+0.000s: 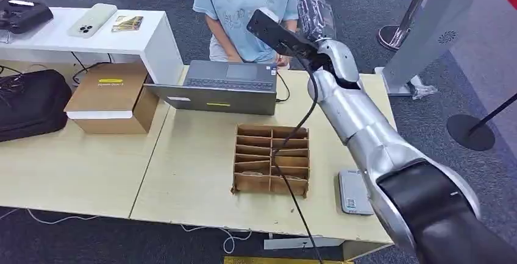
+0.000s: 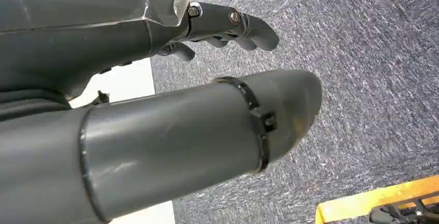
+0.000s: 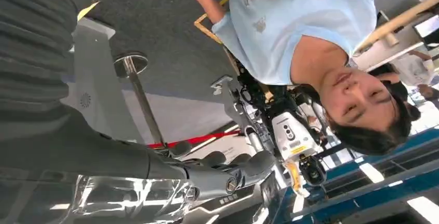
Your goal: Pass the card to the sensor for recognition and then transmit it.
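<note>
Pale wooden surface point(image 1: 195, 172) carries the grey card sensor point(image 1: 353, 192) at its front right, beside a cardboard divider box point(image 1: 271, 157). The right robot hand point(image 1: 311, 2) is raised high past the far edge toward a person in a light-blue shirt point(image 1: 244, 2), fingers point(image 3: 222, 164) extended. The card is not between them. The left robot hand point(image 2: 155, 27) hangs over grey carpet point(image 2: 362, 79), loosely spread and holding nothing.

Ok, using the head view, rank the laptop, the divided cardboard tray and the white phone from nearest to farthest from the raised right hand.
1. Laptop: on the table just below and left of the right hand, in front of the person.
2. Divided cardboard tray: lower down, mid-table, toward the robot.
3. White phone: far left, on the white side table.
</note>
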